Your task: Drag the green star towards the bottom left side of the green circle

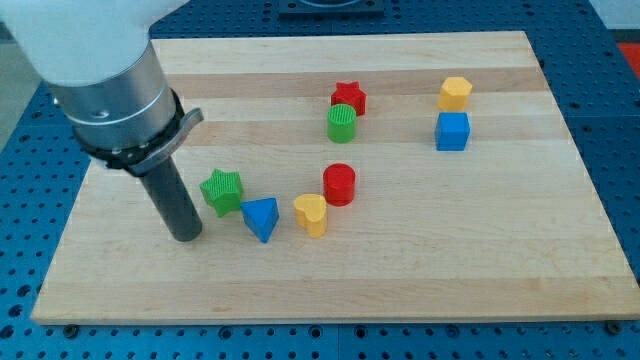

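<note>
The green star lies on the wooden board, left of centre. The green circle stands further up and to the right, just below the red star and touching it. My tip rests on the board just to the left of and slightly below the green star, close to it; I cannot tell if it touches. A blue triangle sits right beside the green star at its lower right.
A yellow heart-like block and a red circle sit right of the blue triangle. A yellow hexagon and a blue cube stand at the upper right. The arm's grey body fills the upper left.
</note>
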Robot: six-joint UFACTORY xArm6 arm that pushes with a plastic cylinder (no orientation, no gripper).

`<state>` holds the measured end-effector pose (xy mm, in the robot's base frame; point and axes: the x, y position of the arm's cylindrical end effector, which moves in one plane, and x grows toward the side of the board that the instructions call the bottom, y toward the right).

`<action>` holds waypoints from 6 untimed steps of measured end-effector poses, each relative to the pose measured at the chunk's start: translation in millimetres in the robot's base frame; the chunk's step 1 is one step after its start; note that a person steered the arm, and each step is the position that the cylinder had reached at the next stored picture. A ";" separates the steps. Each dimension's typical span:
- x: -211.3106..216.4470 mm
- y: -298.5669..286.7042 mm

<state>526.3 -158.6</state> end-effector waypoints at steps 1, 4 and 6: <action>-10.8 0.5; -47.0 33.2; -80.6 71.5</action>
<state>445.6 -87.2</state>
